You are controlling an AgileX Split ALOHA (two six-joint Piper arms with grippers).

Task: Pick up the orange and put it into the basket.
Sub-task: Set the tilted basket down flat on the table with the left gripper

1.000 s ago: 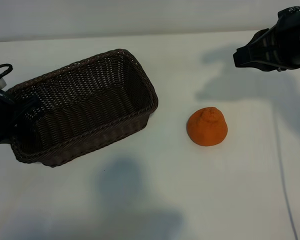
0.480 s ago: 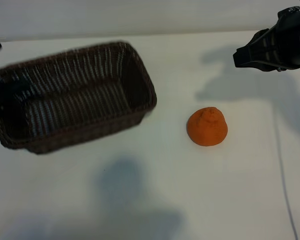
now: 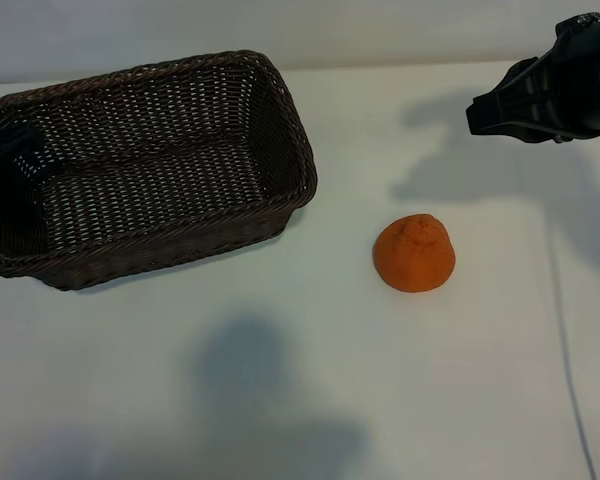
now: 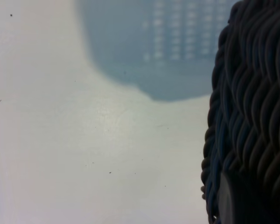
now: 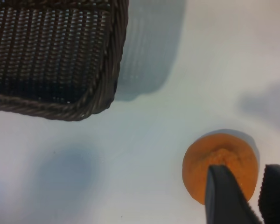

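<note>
No writing showed anywhere; the left gripper [image 3: 2, 150] clenched the raised basket [image 3: 150, 165] by its end rim, and the right gripper [image 5: 256, 198] hung parted above the orange [image 3: 414, 253] on the table [image 3: 310, 400].

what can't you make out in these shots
- Left claw: in the exterior view only a dark shape at the basket end wall, cut by the frame edge; its fingertips are hidden.
- Right claw: finger bases run off the right wrist view's edge.
- Orange: underside hidden; partly covered by the fingers.
</note>
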